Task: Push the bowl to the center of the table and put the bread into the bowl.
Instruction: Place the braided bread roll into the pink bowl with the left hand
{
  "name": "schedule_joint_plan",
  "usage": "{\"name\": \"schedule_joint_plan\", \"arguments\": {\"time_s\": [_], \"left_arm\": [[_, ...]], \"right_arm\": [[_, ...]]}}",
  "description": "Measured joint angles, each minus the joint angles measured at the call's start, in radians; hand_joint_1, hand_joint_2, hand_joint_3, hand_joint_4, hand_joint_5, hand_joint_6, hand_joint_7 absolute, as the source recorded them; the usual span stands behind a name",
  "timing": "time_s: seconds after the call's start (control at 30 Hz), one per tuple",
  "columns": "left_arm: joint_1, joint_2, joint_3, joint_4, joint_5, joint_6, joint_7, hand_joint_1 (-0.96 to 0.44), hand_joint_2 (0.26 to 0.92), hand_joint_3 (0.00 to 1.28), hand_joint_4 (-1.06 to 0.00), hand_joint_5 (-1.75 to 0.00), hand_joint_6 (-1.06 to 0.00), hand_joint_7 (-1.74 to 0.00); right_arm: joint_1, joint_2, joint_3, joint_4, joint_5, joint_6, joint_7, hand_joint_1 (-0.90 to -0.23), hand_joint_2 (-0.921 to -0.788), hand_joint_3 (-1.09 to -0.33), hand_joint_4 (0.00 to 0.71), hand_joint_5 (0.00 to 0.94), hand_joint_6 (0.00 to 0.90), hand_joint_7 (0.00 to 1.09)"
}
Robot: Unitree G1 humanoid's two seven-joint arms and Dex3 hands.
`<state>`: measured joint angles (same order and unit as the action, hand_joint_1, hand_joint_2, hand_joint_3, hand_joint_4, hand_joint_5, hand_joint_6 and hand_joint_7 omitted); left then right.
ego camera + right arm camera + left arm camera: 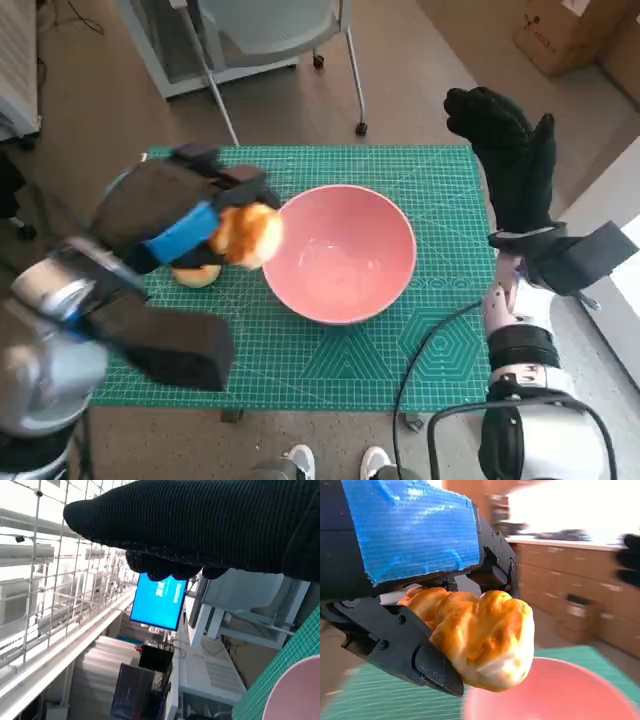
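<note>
Your left hand (pixel 185 225) has the bread (pixel 245 236) clamped between its black fingers (pixel 420 662), lifted off the table and hanging just at the bowl's left rim. Bread is a golden-brown twisted roll, glossy crust, paler and doughy on the underside; in the left wrist view (pixel 480 637) it sticks out past the fingers with the pink rim right below it. A second, smaller bun (pixel 196 275) sits on the mat under your left hand, partly hidden.

Bowl (pixel 340 252) is pink, round, glossy, nothing in it, upright on the green cutting mat (pixel 440 200), roughly mid-table, a bit toward the right half. Its rim also shows in the right wrist view (pixel 295 692).

Your right hand (pixel 510 155) is up off the table over the far right corner of the mat, gloved fingers spread, holding nothing, well apart from the bowl.

Off the table: office chair (pixel 270 30) beyond the far edge, cardboard box (pixel 565 30) on the floor past the far right corner, a person's shoes (pixel 335 462) at the near edge.
</note>
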<state>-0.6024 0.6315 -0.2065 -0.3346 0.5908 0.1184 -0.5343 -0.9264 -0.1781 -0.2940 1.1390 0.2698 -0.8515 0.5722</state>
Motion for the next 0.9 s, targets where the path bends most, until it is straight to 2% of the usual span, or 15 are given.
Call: {"name": "schedule_joint_plan", "arguments": {"time_s": [0.2,0.43,0.73,0.87,0.9], "left_arm": [[-0.083,-0.094,-0.085,0.184,0.001,-0.101,0.045,0.0,0.918,0.01,-0.77,-1.03,-0.69,-1.14],[-0.153,-0.176,-0.152,0.378,0.012,-0.176,0.084,0.0,0.918,0.01,-0.77,-1.11,-0.69,-1.08],[-0.184,-0.231,-0.195,0.515,0.029,-0.209,0.093,0.0,0.92,0.03,-0.75,-1.17,-0.66,-1.06],[-0.184,-0.238,-0.203,0.532,0.029,-0.205,0.078,0.0,0.92,0.07,-0.71,-1.23,-0.62,-1.08],[-0.184,-0.239,-0.204,0.532,0.028,-0.2,0.07,0.0,0.92,0.1,-0.68,-1.27,-0.57,-1.12]], "right_arm": [[0.006,-0.002,-0.002,-0.001,0.001,0.0,0.01,-0.631,-0.921,-0.718,0.168,0.002,0.307,0.0],[0.016,-0.006,-0.01,-0.019,0.011,0.005,0.027,-0.651,-0.921,-0.705,0.174,0.004,0.306,0.0],[0.037,-0.008,-0.018,-0.036,0.028,0.011,0.038,-0.641,-0.921,-0.694,0.175,0.003,0.32,0.01],[0.046,-0.008,-0.018,-0.044,0.032,0.011,0.037,-0.639,-0.921,-0.695,0.174,0.002,0.322,0.01],[0.046,-0.008,-0.018,-0.046,0.033,0.011,0.037,-0.639,-0.921,-0.696,0.174,0.002,0.322,0.01]]}}
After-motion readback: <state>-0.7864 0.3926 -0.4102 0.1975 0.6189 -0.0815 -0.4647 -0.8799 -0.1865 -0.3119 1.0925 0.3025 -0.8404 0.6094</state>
